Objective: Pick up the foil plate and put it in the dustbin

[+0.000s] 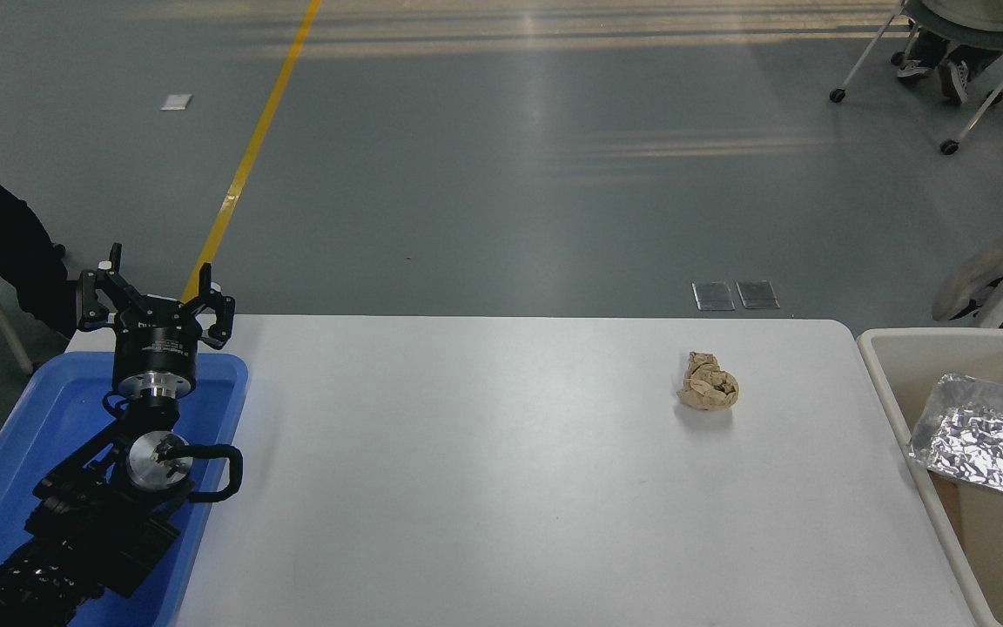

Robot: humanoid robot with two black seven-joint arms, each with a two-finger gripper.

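Note:
The foil plate (985,440), shiny and crinkled, hangs tilted over the cream dustbin (893,383) at the table's right end. My right gripper, out of view, holds it. My left gripper (156,283) is parked over the far end of the blue tray at the lower left, its fingers spread open and empty. No part of my right arm shows anywhere in the picture.
A crumpled brown paper ball (708,382) rests on the white table (484,470), right of centre. A blue tray (23,453) sits under my left arm. A person's shoes (985,279) show beyond the bin, and a wheeled chair (945,52) stands at the far right.

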